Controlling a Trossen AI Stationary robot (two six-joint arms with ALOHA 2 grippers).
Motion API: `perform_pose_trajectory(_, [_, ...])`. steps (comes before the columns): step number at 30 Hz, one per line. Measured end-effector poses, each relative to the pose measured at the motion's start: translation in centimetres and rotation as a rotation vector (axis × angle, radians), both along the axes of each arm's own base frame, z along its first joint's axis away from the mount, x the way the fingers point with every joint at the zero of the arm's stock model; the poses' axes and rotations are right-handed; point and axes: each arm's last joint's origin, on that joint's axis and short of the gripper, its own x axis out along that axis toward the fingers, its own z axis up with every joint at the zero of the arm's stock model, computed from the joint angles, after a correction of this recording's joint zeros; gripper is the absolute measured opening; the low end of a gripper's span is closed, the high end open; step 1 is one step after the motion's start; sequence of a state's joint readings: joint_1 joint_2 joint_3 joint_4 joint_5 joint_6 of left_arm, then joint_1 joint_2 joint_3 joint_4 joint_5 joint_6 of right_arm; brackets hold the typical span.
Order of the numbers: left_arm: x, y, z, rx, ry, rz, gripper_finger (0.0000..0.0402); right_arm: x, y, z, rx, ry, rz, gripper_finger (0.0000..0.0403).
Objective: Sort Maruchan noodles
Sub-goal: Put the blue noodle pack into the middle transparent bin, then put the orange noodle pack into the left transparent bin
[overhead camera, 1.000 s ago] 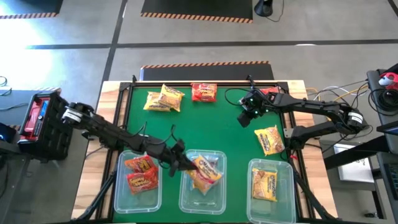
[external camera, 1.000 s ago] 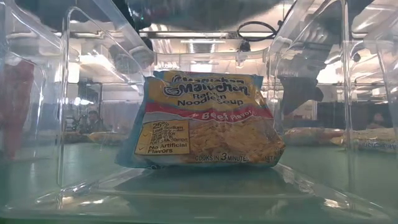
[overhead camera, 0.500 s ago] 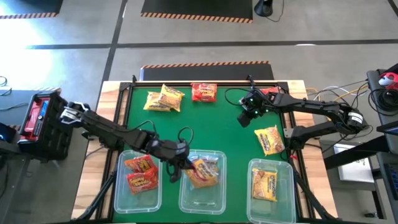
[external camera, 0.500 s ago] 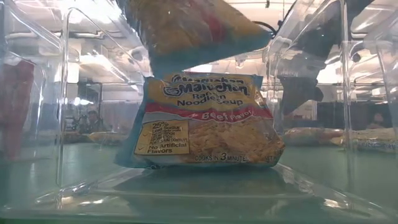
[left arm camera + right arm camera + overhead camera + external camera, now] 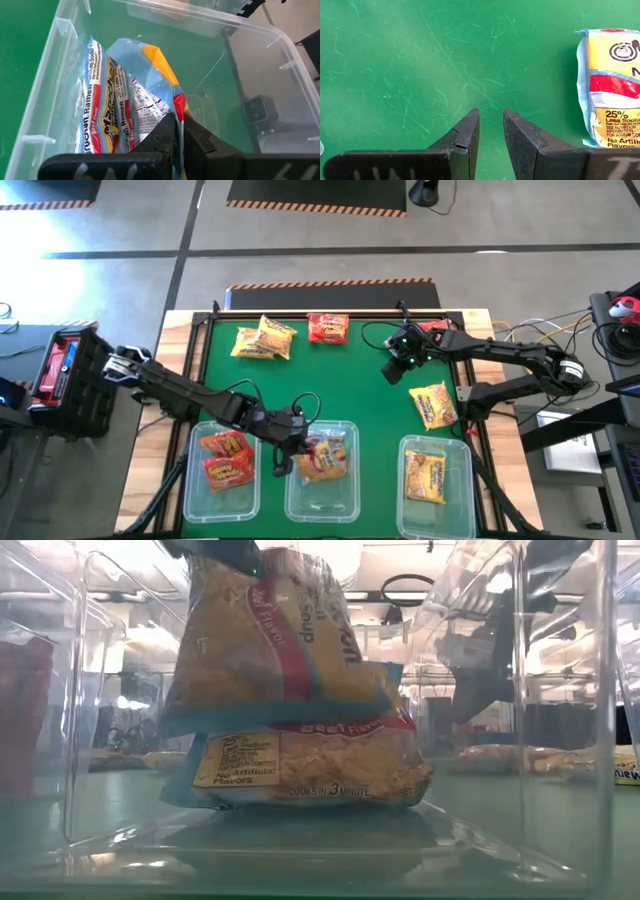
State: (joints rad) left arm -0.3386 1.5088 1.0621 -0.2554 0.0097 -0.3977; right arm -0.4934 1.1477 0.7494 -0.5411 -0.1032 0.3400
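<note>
My left gripper point(image 5: 290, 437) is over the middle clear tub point(image 5: 322, 498), shut on a yellow-pink Maruchan packet point(image 5: 270, 640) that reaches down into the tub. A second packet of the same kind point(image 5: 300, 768) stands leaning on the tub floor beneath it. My right gripper point(image 5: 404, 361) hovers over bare green mat with its fingers point(image 5: 465, 132) slightly open on nothing; a loose yellow packet point(image 5: 612, 87) lies on the mat beside it. My left gripper point(image 5: 179, 117) pinches the packet between its two fingers at the sealed end edge point(image 5: 176, 100). The fingers come from above, slanting down toward the tub. The packet hangs tilted below them, and its lower end point(image 5: 290, 715) rests on the packet standing in the tub.
The left tub point(image 5: 222, 492) holds red packets point(image 5: 226, 457) and the right tub point(image 5: 437, 490) a yellow one point(image 5: 426, 477). Loose on the mat lie yellow packets point(image 5: 263, 338), a red one point(image 5: 328, 328) and a yellow one point(image 5: 432, 404). Bare mat point(image 5: 330, 380) lies in the middle.
My left gripper has turned above the middle tub, still shut on the packet. The packet has dropped from above the tub rim until its lower end sits on the packet standing there. The tub's walls have shifted a little in the low view.
</note>
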Motion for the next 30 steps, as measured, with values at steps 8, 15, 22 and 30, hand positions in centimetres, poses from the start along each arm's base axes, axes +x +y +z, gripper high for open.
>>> perform_pose_trajectory(8, [0.6,-0.1,-0.4,-0.022,0.023,0.028,0.0025,0.0,0.0,0.0,0.000,0.000,0.000,0.0077])
perform_pose_trajectory(15, [0.9,0.1,-0.1,-0.001,0.005,0.086,0.0090,0.0,0.0,0.0,0.000,0.000,0.001,0.0077])
perform_pose_trajectory(22, [1.6,0.4,2.2,0.051,-0.075,0.187,0.0125,0.0,0.0,0.0,0.000,0.000,0.001,0.0077])
perform_pose_trajectory(30, [2.1,1.5,3.4,0.097,-0.120,0.298,0.0132,0.0,0.0,0.0,0.000,0.000,0.000,0.0077])
